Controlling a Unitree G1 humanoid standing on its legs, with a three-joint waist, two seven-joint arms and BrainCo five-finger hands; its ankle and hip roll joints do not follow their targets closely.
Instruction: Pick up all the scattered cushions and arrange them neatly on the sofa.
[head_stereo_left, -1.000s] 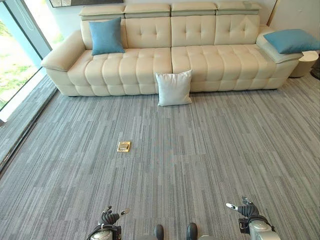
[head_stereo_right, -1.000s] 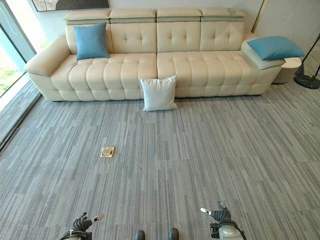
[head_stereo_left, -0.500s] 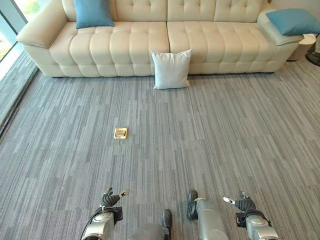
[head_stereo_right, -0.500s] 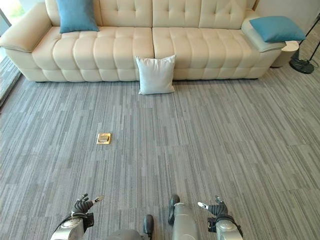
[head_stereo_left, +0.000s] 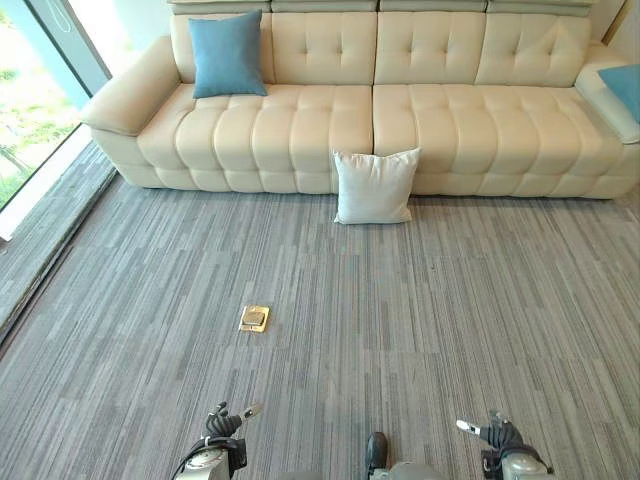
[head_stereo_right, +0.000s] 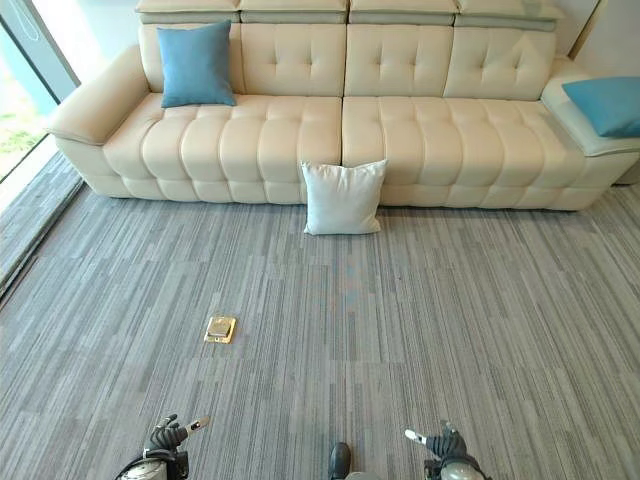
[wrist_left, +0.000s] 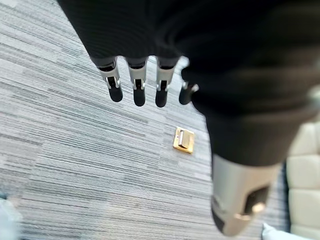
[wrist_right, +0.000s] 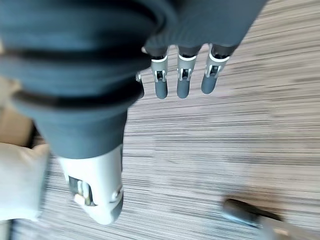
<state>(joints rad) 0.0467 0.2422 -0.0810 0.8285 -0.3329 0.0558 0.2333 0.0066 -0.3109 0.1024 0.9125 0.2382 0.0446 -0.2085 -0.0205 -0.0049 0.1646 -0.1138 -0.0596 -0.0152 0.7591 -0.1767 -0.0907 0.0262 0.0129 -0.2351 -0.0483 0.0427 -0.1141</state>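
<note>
A cream tufted sofa runs along the far side of the grey striped carpet; a white cushion stands upright on the carpet, leaning against the sofa's front near the seam between its two seat sections; a blue cushion is propped against the backrest at the sofa's left end, just beside the armrest; a second blue cushion lies on the right armrest. A small brass floor plate sits in the carpet, well apart from the white cushion and nearer the robot's left side. The left hand hangs low at the near edge, its fingers straight and relaxed, holding nothing; the right hand hangs low on the other side, fingers likewise extended and empty; both are well apart from every cushion.
</note>
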